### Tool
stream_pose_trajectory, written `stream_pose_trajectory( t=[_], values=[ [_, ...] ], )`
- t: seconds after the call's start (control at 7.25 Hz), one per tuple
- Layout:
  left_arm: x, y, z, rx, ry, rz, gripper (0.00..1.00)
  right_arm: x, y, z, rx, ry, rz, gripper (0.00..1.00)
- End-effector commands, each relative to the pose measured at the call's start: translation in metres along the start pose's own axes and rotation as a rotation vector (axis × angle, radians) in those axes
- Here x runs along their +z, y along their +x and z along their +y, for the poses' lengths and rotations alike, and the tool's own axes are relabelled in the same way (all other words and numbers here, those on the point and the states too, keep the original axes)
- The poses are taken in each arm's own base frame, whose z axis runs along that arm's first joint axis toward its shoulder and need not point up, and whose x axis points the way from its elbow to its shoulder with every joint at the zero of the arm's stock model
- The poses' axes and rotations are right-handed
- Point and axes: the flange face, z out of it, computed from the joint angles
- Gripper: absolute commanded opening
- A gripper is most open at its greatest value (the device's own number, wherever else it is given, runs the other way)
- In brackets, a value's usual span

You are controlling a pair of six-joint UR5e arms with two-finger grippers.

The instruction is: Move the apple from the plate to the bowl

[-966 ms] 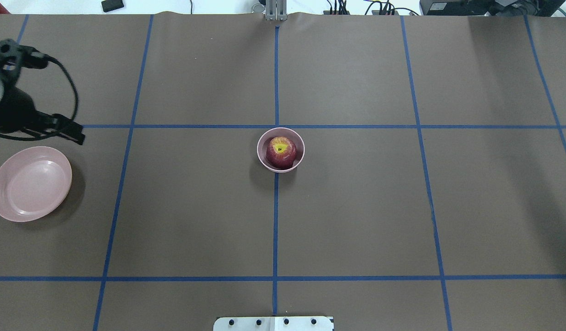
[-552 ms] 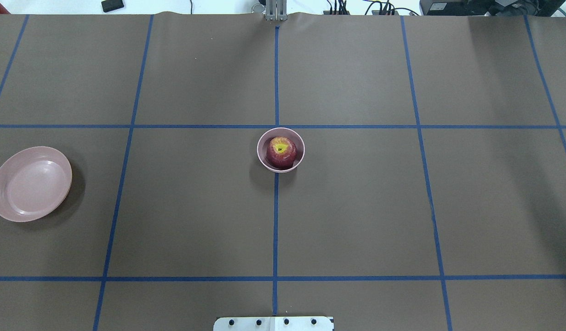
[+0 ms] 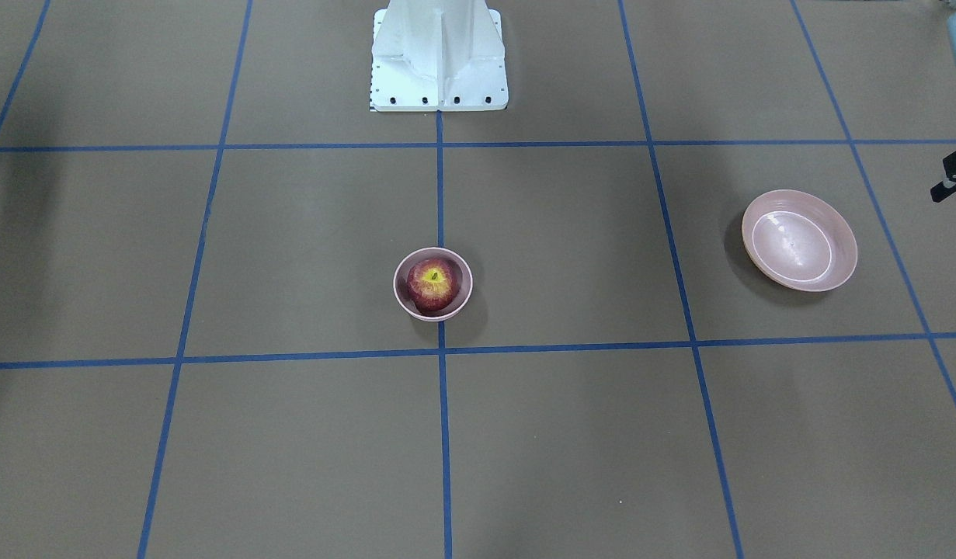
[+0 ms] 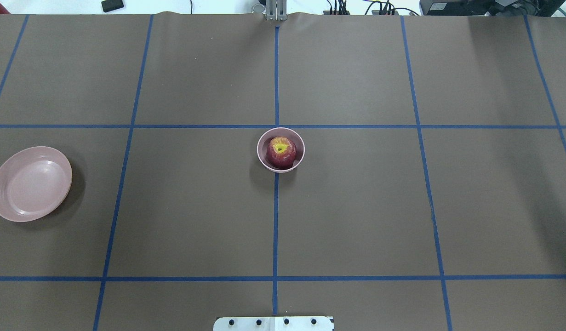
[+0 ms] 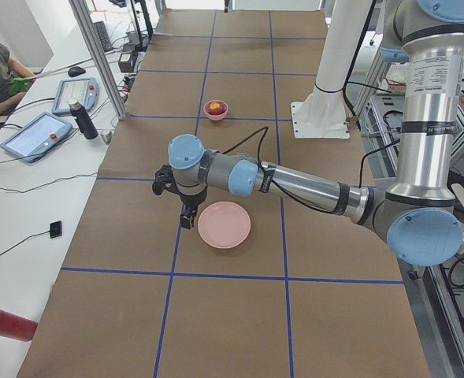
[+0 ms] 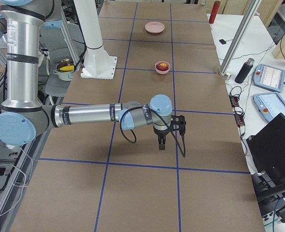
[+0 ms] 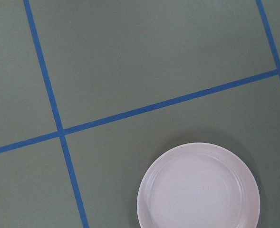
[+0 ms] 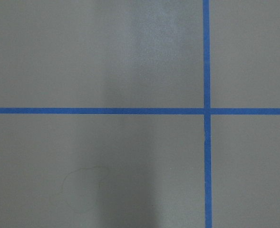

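The dark-red apple with a yellow stem patch sits inside the small deep pink bowl at the table's centre, as the front view also shows. The wide pink plate lies empty at the robot's far left. My left gripper hangs just beside the plate's outer side, apart from it; only a sliver of it shows in the front view, and I cannot tell if it is open. My right gripper hangs over bare table at the robot's far right; I cannot tell its state.
The robot's white base stands at the table's robot-side edge. Blue tape lines grid the brown table cover. A black bottle and tablets lie on the operators' bench past the far edge.
My left arm, at the overhead view's left edge above the plate a second ago, has moved left out of that view. The apple, bowl and plate have not moved.
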Motion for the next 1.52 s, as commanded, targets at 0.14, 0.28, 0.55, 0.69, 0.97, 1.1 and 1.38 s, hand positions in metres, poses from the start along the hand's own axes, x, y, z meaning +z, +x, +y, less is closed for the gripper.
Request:
stream_pose_trajectory(
  t=[0.14,0.28,0.55,0.69,0.97,1.1,1.38],
  values=[
    [0.004,-0.008,0.011,-0.064,-0.009,0.009,0.98,-0.003,0.000,0.000,-0.029,0.013,0.023,1.00],
    [0.003,-0.010,0.012,-0.062,-0.006,-0.023,0.98,0.000,0.007,0.005,-0.115,0.007,0.047,1.00],
    [0.005,-0.016,0.015,-0.062,-0.010,-0.047,0.98,0.001,0.006,0.004,-0.120,-0.001,0.033,1.00],
    [0.006,-0.014,0.023,-0.065,-0.014,-0.028,0.98,0.002,0.007,0.004,-0.117,-0.002,0.031,1.00],
    [0.000,-0.009,0.048,-0.079,-0.011,-0.029,0.98,0.002,0.007,0.004,-0.114,-0.002,0.030,1.00],
    [-0.010,0.001,0.056,-0.064,0.004,-0.041,0.98,0.002,0.007,0.004,-0.114,-0.002,0.031,1.00],
    [0.003,-0.012,0.076,-0.107,-0.032,-0.041,0.98,0.003,0.008,0.005,-0.111,-0.005,0.032,1.00]
  ],
)
